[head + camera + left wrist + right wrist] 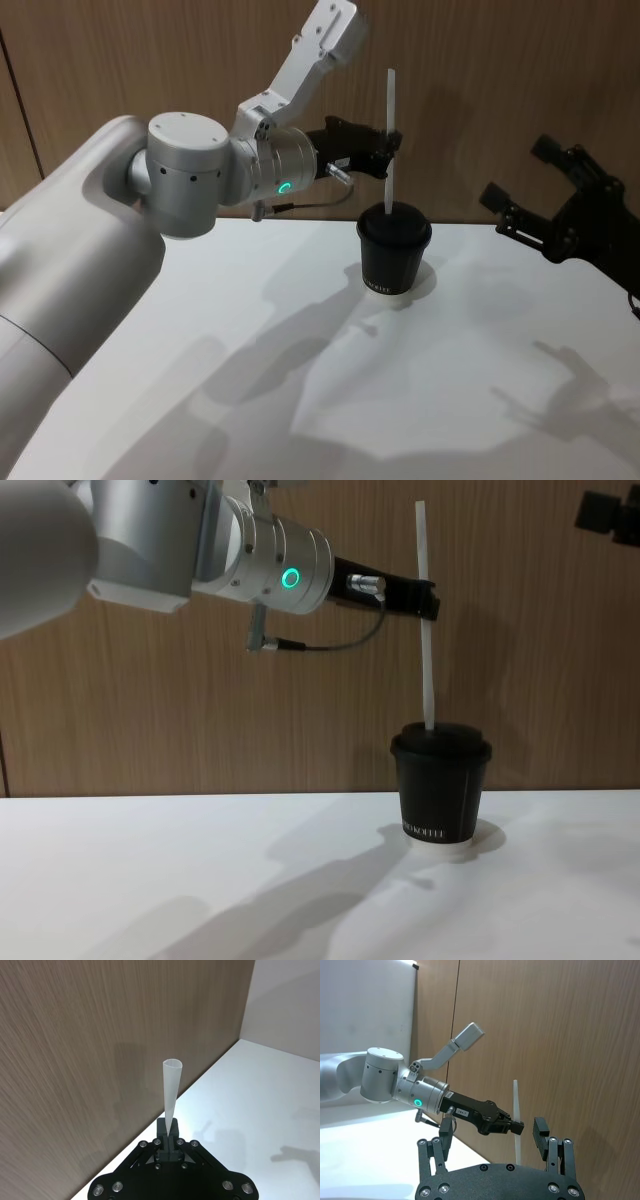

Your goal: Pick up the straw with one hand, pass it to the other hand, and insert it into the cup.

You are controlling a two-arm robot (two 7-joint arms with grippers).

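Note:
The white straw (390,150) stands almost upright, and my left gripper (392,152), on its silver wrist with the green ring, is shut on it near mid-length. The straw's lower end meets the lid of the black cup (394,255), which stands on the white table. From the chest view the straw (425,630) comes down onto the lid's centre above the cup (440,790); whether the tip has entered the lid I cannot tell. The left wrist view looks down on the straw (171,1090). My right gripper (520,175) hangs open and empty to the cup's right.
The white table (300,350) is bare around the cup, with only arm shadows on it. A wooden wall (480,90) stands close behind the cup and both grippers. A thin dark cable (330,645) loops under the left wrist.

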